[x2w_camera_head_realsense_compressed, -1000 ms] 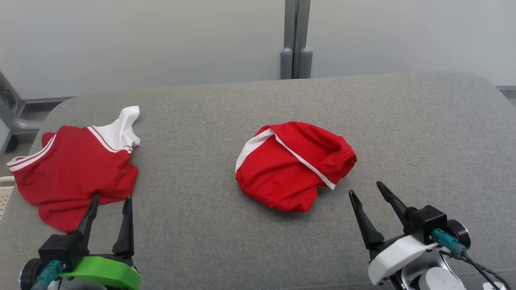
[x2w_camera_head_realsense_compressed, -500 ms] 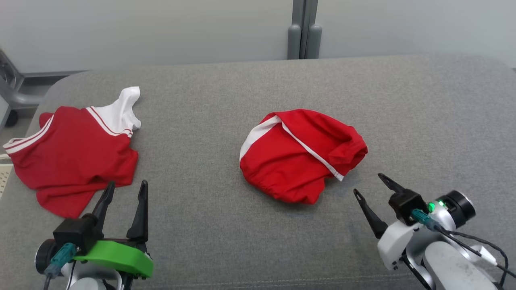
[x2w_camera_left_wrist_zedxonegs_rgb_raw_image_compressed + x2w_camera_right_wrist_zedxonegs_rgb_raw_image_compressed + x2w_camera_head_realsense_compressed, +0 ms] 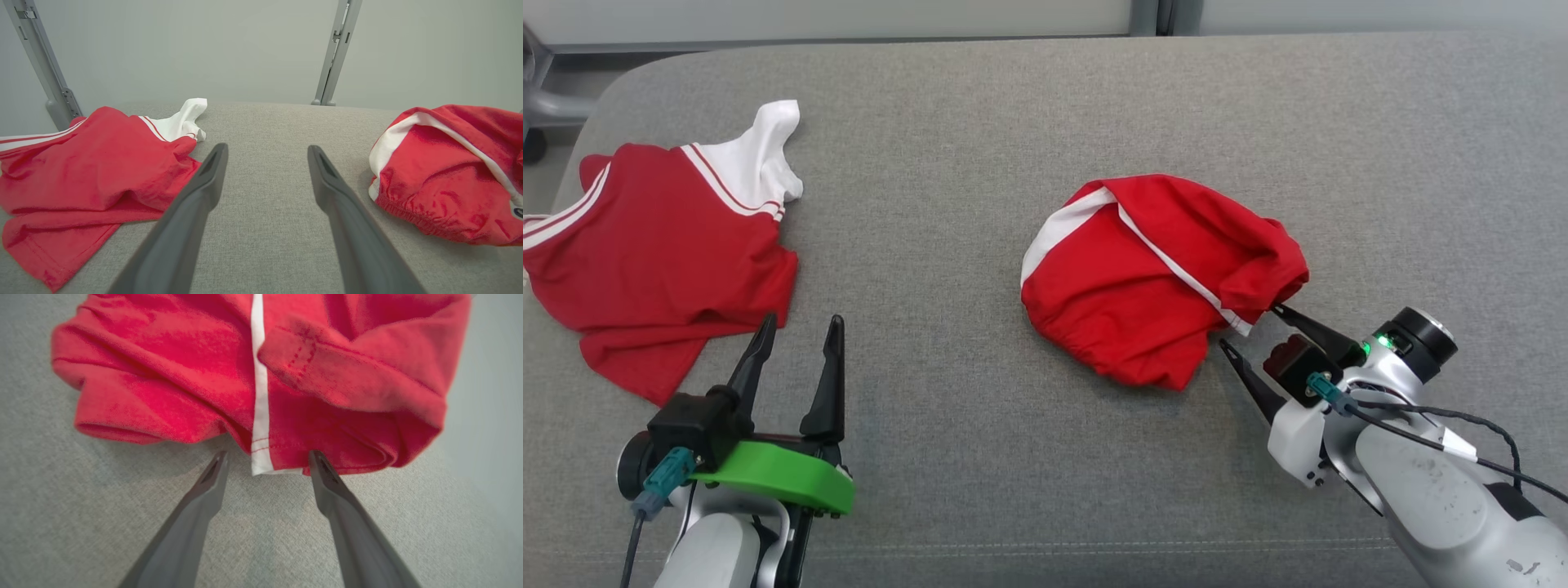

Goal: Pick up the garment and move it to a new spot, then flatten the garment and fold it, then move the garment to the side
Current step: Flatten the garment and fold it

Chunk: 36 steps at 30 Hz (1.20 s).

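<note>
- Right wrist view: right tool (image 3: 268,454) wide open, tips right at the hem of the red shorts (image 3: 163,388).
- Push deeper before pinching, catch every layer.
- fwiw left tool (image 3: 801,320) open too, empty.

- carries on the left gripper (image 3: 801,319) two long, tapering black fingers set in a black block.
- wears a bright green curved bracket (image 3: 768,483) beneath that block.
- trails a teal plug (image 3: 660,483) and a thin grey cable down the pale grey left forearm (image 3: 715,555).
- bears on the right gripper (image 3: 1250,326) the same black fingers, on a white housing (image 3: 1294,433) with tiny screws.
- shows a lit green lamp (image 3: 1380,340) beside a round black cap (image 3: 1421,341) with a silver top.
- runs a black cable (image 3: 1429,412) with a white tag over the scuffed, pale right forearm (image 3: 1445,506).
</note>
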### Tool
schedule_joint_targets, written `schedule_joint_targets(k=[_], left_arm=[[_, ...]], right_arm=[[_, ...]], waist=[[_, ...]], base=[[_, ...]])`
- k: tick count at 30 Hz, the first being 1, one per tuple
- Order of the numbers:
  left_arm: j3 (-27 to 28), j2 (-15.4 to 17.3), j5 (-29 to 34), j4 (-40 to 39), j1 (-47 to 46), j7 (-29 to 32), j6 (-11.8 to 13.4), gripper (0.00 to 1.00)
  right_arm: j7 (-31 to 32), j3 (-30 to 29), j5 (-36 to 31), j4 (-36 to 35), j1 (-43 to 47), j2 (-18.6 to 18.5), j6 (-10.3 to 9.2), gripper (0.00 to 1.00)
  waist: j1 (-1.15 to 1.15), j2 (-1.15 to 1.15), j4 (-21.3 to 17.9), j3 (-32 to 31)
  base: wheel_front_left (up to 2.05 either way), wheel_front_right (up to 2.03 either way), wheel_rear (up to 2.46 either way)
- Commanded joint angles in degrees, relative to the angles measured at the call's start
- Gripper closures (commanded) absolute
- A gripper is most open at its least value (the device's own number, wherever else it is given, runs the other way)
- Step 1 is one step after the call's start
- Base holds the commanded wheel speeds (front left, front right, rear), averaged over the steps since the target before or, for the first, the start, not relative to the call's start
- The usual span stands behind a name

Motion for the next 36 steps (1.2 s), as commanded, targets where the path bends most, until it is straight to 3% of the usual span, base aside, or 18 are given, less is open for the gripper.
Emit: schedule_joint_targets(k=[1,3,4,5,6,7,8,9,17,25,32,36], left_arm=[[0.19,-0.14,0.79,0.31,-1.43,-0.29,-0.36,0.00],[0.23,-0.50,0.89,0.84,-1.82,-0.48,-0.50,0.00],[0.31,-0.62,1.00,1.01,-2.01,-0.54,-0.58,0.00],[0.31,-0.62,1.00,1.01,-2.01,-0.54,-0.58,0.00],[0.41,-0.80,1.08,1.16,-2.36,-0.62,-0.71,0.00],[0.50,-0.97,1.11,1.23,-2.69,-0.70,-0.83,0.00],[0.60,-1.08,1.19,1.33,-2.92,-0.73,-0.95,0.00],[0.71,-1.22,1.37,1.45,-3.04,-0.68,-0.97,0.00],[2.26,-1.86,2.33,1.76,-2.52,-0.72,-1.40,0.00],[4.24,-2.35,3.59,1.19,-0.13,-0.71,-1.54,0.00],[4.90,-2.13,4.19,0.91,1.13,-0.71,-1.34,0.00],[4.63,-2.01,4.28,0.86,1.24,-0.71,-1.40,0.00]], right_arm=[[-0.45,0.43,-0.04,0.91,-1.64,-0.08,-0.04,0.00],[-0.70,0.85,-0.20,2.05,-2.55,0.24,-0.04,0.05],[-0.85,0.95,-0.33,2.45,-3.11,0.27,-0.04,0.36],[-0.85,0.95,-0.33,2.45,-3.11,0.27,-0.04,0.36],[-0.98,1.02,-0.46,2.86,-3.77,0.29,-0.04,0.55],[-1.08,1.07,-0.48,3.26,-4.24,0.34,-0.05,0.65],[-1.19,1.10,-0.56,3.64,-4.58,0.39,-0.05,0.91],[-1.29,1.01,-0.55,4.07,-4.79,0.48,-0.05,1.00],[-1.90,0.71,3.60,2.48,-4.38,1.16,-0.06,1.00],[1.56,0.93,12.77,-11.13,-0.49,-2.26,-0.06,1.00],[5.66,-5.30,19.52,-22.63,5.32,-3.80,-0.05,1.00],[7.68,-10.96,22.41,-25.22,9.34,-3.86,-0.06,1.00]], waist=[[0.00,0.00,0.69,1.40],[0.00,0.00,0.84,1.67],[0.00,0.00,0.86,1.87],[0.00,0.00,0.86,1.87],[0.00,0.00,0.86,2.02],[0.00,0.00,0.84,2.13],[0.00,0.00,0.81,2.23],[0.00,0.00,0.79,2.30],[0.00,0.00,0.00,1.66],[0.00,0.00,-2.35,-0.46],[0.00,0.00,-3.77,-1.85],[0.00,0.00,-4.00,-2.14]], base=[[0.00,0.00,0.00],[0.00,0.00,0.00],[0.00,0.00,0.00],[0.00,0.00,0.00],[0.00,0.00,0.00],[0.00,0.00,0.00],[0.00,0.00,0.00],[0.00,0.00,0.00],[0.00,0.00,0.00],[0.00,0.00,0.00],[0.00,0.00,0.00],[0.00,0.00,0.00]])
